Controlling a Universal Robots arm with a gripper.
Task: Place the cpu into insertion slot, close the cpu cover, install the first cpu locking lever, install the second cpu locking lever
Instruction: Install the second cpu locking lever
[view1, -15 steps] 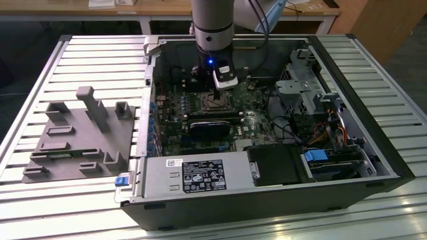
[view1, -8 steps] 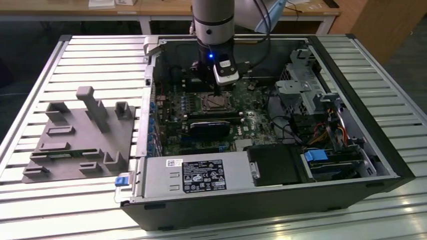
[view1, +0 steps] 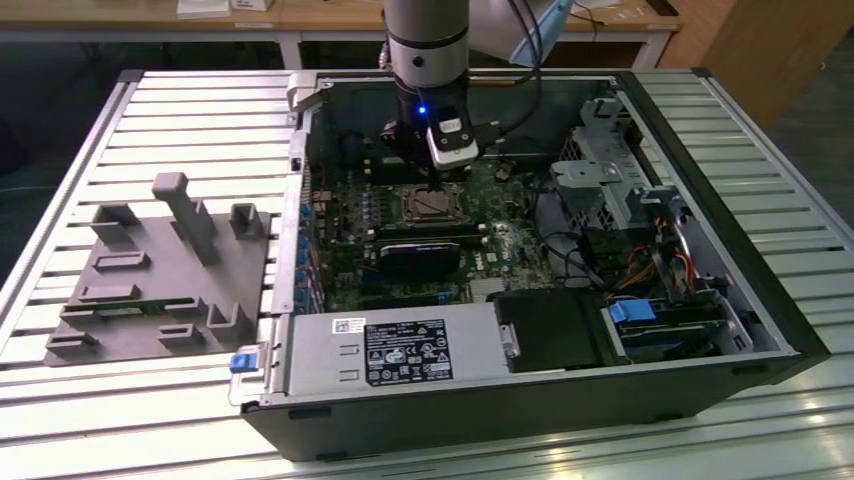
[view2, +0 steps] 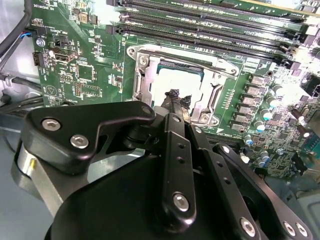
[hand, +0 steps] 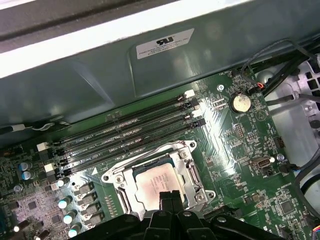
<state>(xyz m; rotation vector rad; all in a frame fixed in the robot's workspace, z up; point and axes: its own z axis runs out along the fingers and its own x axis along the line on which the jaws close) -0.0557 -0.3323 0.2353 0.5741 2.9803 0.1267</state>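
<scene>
1. In the exterior view, the robot arm (view1: 427, 40) comes down from the top centre of the frame into an open computer case (view1: 747, 300) that lies on a slatted metal table (view1: 80, 150).
2. The gripper (view2: 178, 96) hangs directly above the cpu (view2: 175, 82), near the middle of the second wrist view. Its two black fingertips are drawn together to a narrow point with almost no gap, and nothing is held between them. I cannot tell if the tips touch the chip.
3. The cpu already sits flat inside the insertion slot (hand: 192, 172), in the lower centre of the first wrist view, with its silvery top showing.
4. The cpu cover (view2: 145, 82) lies down around the chip as a pale metal frame, and the chip shows through its square opening.
5. Long black memory slots (hand: 125, 130) run just beside the socket on the green motherboard (hand: 240, 140).
6. A grey fixture tray (view1: 147, 290) rests on the table at the left of the exterior view.
</scene>
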